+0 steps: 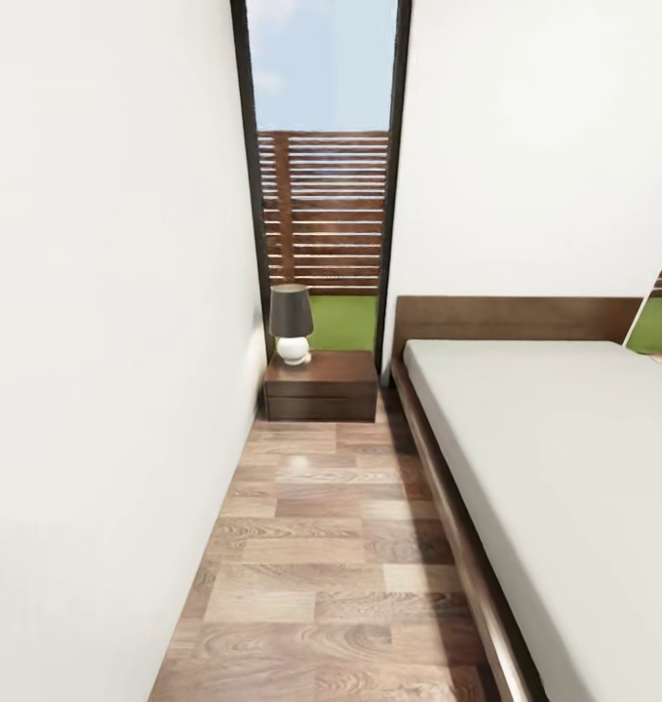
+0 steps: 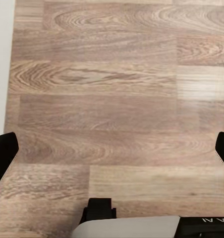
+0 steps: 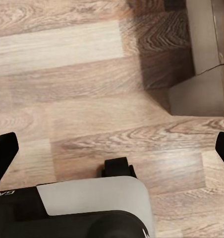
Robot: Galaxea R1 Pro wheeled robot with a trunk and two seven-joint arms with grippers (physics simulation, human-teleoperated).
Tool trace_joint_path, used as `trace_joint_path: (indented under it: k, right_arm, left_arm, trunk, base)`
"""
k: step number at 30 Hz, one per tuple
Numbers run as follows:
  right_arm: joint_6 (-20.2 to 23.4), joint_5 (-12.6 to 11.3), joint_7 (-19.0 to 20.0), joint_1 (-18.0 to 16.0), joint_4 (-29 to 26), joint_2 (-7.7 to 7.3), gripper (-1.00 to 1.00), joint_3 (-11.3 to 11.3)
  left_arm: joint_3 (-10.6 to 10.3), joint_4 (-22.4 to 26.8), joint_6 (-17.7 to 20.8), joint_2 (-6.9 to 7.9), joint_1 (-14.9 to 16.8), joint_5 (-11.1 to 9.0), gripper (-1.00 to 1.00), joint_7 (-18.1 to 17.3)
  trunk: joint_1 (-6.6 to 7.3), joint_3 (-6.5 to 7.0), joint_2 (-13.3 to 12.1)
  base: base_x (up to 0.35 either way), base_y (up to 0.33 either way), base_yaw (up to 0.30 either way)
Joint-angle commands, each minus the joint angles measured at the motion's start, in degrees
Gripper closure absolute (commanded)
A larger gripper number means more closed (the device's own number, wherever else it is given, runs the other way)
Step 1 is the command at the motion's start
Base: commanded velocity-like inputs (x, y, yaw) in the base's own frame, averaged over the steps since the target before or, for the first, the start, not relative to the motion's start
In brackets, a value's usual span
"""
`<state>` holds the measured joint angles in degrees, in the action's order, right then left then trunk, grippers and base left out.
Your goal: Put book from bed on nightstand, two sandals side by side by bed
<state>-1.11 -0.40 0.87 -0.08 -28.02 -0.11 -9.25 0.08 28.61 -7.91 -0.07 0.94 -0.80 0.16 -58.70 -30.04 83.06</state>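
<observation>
Ahead, one white wall (image 1: 106,390), then one low dark nightstand (image 1: 321,386) with drawers, carrying one lamp (image 1: 291,324) at its left rear corner, under one tall window (image 1: 323,175); one bed (image 1: 555,468), grey mattress, brown frame, lies rightmost. Left gripper (image 2: 112,153) and right gripper (image 3: 112,153) hang wide apart, empty, over plank floor (image 1: 311,565)

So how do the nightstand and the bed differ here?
The nightstand is small, its top holding a lamp; the bed is large and its visible mattress bare. The nightstand is all dark wood; the bed is light grey above its frame. Both share dark brown wood.
</observation>
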Motion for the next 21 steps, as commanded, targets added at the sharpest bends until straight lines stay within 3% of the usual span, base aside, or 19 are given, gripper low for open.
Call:
trace_joint_path:
  k: [1,11,21]
  right_arm:
    - [-0.1,0.0,0.1,0.0,0.0,0.02,-1.0,-0.1]
    - [-0.1,0.0,0.1,0.0,0.0,0.02,-1.0,-0.1]
    - [-0.1,0.0,0.1,0.0,0.0,0.02,-1.0,-0.1]
  left_arm:
    - [0.0,0.0,-0.2,0.0,0.0,-0.1,-1.0,0.0]
    - [0.0,0.0,-0.2,0.01,0.0,-0.1,-1.0,0.0]
    - [0.0,0.0,-0.2,-0.02,0.0,-0.1,-1.0,0.0]
  trunk:
    - [-0.03,-0.05,0.0]
    - [-0.03,-0.05,0.0]
    - [-0.03,-0.05,0.0]
  base:
    - [0.329,0.0,0.0]
    - [0.305,0.0,0.0]
    - [0.043,0.0,-0.106]
